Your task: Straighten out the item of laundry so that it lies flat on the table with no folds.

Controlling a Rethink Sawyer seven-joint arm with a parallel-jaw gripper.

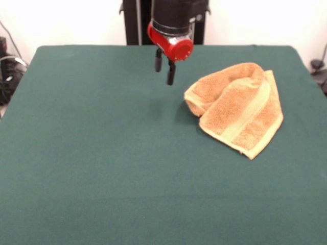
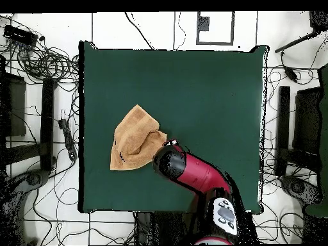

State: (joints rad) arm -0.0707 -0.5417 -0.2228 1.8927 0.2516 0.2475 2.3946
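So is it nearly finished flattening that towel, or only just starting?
Nothing looks done yet: the towel lies bunched and folded over itself on the green table. The gripper hangs in the air just beside the towel's rolled edge, jaws apart and empty, so no grasp is in hand. Left to do: take an edge or corner and spread the whole towel flat.

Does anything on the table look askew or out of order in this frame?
Yes: the towel is bunched, doubled over itself with a rolled fold at its far side, and lies askew to the table edges. The hand hangs beside it, holding nothing. Nothing looks damaged or spilled.
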